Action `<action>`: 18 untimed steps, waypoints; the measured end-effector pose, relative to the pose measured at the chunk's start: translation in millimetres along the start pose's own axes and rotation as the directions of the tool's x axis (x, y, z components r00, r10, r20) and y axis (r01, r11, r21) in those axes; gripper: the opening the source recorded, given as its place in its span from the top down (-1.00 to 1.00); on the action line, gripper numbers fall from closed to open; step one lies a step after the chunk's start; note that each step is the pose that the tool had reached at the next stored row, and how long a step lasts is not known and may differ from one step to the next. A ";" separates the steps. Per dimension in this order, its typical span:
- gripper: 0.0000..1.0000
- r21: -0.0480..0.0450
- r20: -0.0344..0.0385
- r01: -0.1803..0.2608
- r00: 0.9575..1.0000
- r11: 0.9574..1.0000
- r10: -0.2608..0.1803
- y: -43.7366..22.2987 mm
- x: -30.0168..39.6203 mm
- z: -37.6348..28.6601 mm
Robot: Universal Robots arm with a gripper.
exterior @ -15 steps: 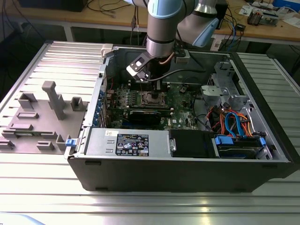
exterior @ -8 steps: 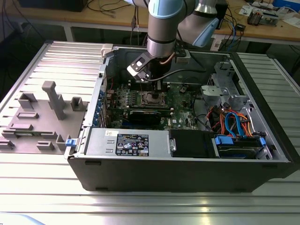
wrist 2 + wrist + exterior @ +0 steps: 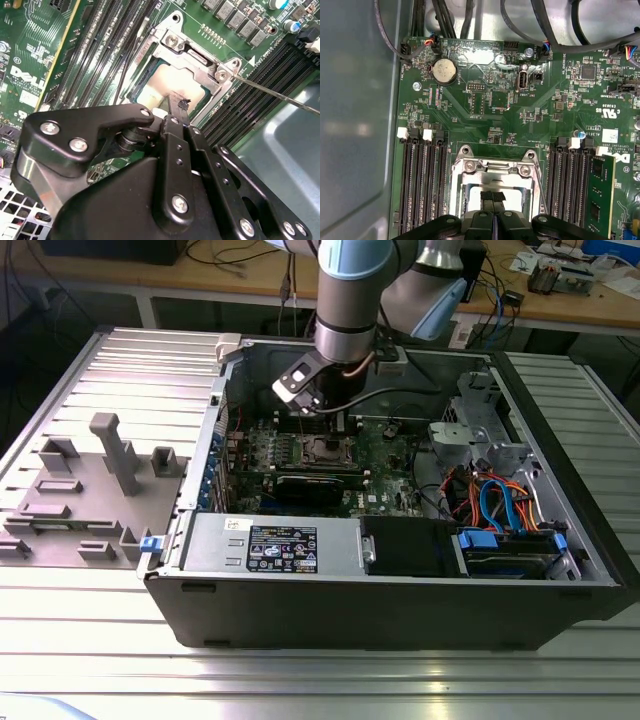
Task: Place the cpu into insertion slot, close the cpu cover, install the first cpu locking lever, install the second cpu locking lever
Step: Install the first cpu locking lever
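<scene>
The gripper [image 3: 182, 106] is reaching down into the open computer case [image 3: 400, 605]. Its fingers [image 3: 487, 197] are pressing together with nothing between them, probably so that the narrow tip can push rather than grasp. Directly under the fingertips the cpu [image 3: 170, 85] is sitting in the insertion slot [image 3: 325, 448], its pale metal top showing through the cut-out of the cpu cover [image 3: 495, 172]. The cover is lying down over the chip, though whether it is lying fully flat is hard to tell. To one side of the fingers a thin locking lever [image 3: 270, 92] is sticking out free across the memory slots [image 3: 235, 120]. On the other side a second lever [image 3: 134, 55] is running alongside the socket. The green circuit board [image 3: 485, 105] is carrying the slot inside the case.
</scene>
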State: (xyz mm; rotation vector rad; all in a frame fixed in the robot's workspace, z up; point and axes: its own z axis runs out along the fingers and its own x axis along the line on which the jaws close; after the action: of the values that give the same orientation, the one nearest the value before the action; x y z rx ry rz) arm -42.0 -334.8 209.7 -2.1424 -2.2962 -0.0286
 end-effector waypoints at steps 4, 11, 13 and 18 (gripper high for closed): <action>0.79 0.000 0.000 0.000 1.000 1.000 0.000 1.1 -0.1 0.0; 0.79 0.000 0.000 0.000 1.000 1.000 0.000 1.2 -0.1 -1.0; 0.79 0.000 0.000 0.000 1.000 1.000 0.000 1.2 0.0 -1.4; 0.79 0.000 0.000 0.000 1.000 1.000 0.000 1.3 0.0 -3.0</action>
State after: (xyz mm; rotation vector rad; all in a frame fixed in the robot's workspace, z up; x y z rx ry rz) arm -40.8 -334.8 212.7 -2.1425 -2.2964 -0.0283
